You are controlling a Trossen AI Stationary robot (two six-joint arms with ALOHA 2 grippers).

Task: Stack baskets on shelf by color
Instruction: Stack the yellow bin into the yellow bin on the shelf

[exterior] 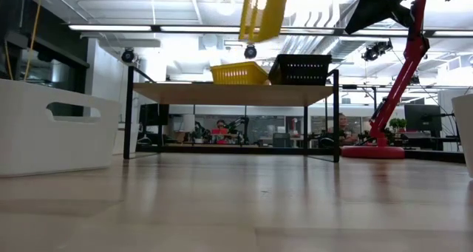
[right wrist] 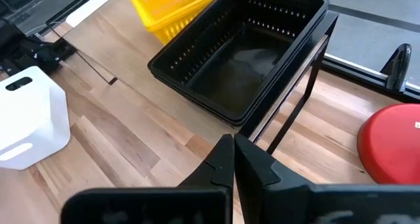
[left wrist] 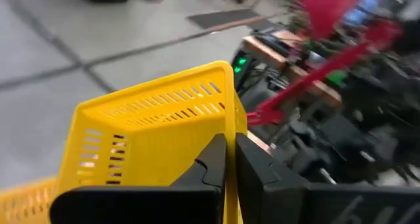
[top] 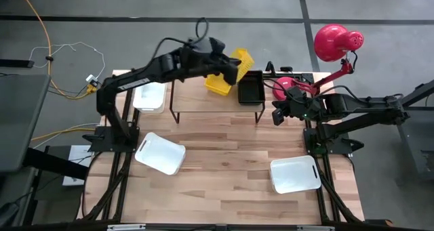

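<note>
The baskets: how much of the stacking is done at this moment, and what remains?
Done: black baskets and one yellow basket sit on the shelf. In hand: the left gripper holds a second yellow basket above it. Left: three white baskets on the table. The right gripper waits shut, empty.

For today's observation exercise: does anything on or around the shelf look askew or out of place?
Yes. One yellow basket hangs steeply tilted above the shelf, pinched by its wall in the left gripper. One white basket lies skewed on the table. The right gripper waits shut beside the shelf.

Raised yellow basket [exterior: 264, 12] top cropped
</note>
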